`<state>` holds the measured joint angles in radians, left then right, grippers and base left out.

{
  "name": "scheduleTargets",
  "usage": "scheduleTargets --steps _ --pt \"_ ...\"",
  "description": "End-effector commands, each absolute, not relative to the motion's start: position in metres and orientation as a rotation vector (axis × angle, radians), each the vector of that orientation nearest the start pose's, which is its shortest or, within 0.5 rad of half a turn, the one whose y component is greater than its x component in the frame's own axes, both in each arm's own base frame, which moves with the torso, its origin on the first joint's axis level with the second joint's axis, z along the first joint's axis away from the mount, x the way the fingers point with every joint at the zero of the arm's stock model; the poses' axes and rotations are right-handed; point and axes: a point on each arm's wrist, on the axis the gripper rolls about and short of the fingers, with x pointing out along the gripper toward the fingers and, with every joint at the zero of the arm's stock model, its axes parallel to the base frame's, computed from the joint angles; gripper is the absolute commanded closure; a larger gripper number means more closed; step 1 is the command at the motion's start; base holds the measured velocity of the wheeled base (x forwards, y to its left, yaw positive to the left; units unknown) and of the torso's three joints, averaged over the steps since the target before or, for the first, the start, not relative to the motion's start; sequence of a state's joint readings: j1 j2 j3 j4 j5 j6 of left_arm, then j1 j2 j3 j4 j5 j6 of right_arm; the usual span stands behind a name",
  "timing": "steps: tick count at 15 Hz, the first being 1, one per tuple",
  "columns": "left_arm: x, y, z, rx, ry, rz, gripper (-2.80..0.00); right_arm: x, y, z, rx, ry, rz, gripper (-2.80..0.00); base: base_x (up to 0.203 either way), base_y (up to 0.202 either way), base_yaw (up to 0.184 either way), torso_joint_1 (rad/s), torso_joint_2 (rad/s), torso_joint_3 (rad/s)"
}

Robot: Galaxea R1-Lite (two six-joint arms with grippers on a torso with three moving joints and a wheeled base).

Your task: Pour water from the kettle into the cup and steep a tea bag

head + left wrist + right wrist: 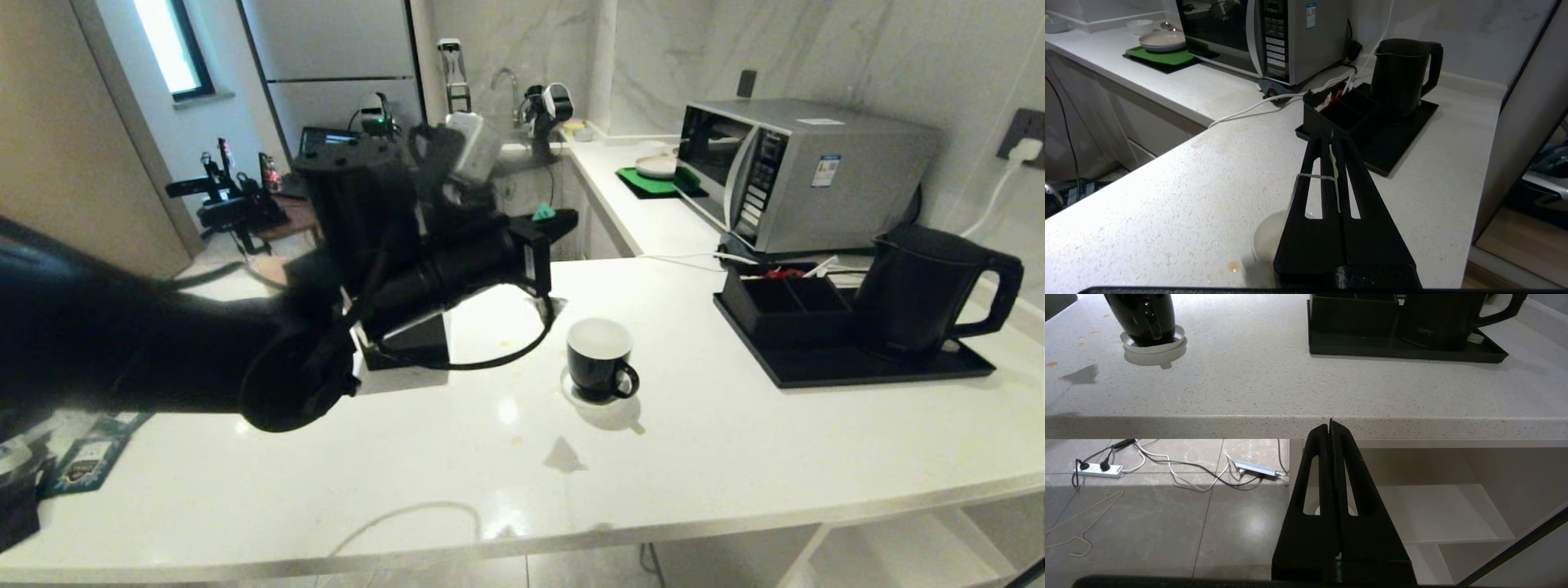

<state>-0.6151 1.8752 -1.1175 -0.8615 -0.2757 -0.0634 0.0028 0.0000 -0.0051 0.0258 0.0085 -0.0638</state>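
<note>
**Black mug waits while the left hand carries a string**

Glossy black outside and white inside, the cup [600,359] stands on a pale round coaster on the speckled white stone bench [735,457]. The left hand [1332,141] hovers above and just left of the cup, jaws pressed together on a greenish tag and a thin white string [1310,177] that loops over one finger. The tea bag itself is hidden below the hand, so I cannot tell whether it hangs in the cup. The matte black kettle [922,286], tapered with a big loop handle, stands to the cup's right on a flat black tray [857,371], well apart from it. The right hand [1331,428] is shut on nothing, parked at the bench edge.

Likely risks: the string could slip from the smooth fingers, or the swinging sachet could miss the narrow rim. Whether the cup holds water is unclear.
</note>
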Motion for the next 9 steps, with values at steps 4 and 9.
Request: scheduleTargets --steps 4,9 --pt "0.324 -0.248 0.219 -0.081 -0.088 -0.918 0.0 -0.023 0.0 0.074 -0.064 0.023 0.013 0.0 0.0 0.0 0.0 0.0 0.0 0.0" --pt "0.346 -0.281 0.212 -0.085 -0.096 -0.948 0.0 -0.023 0.0 0.074 -0.064 0.023 0.013 0.0 0.0 0.0 0.0 0.0 0.0 0.0"
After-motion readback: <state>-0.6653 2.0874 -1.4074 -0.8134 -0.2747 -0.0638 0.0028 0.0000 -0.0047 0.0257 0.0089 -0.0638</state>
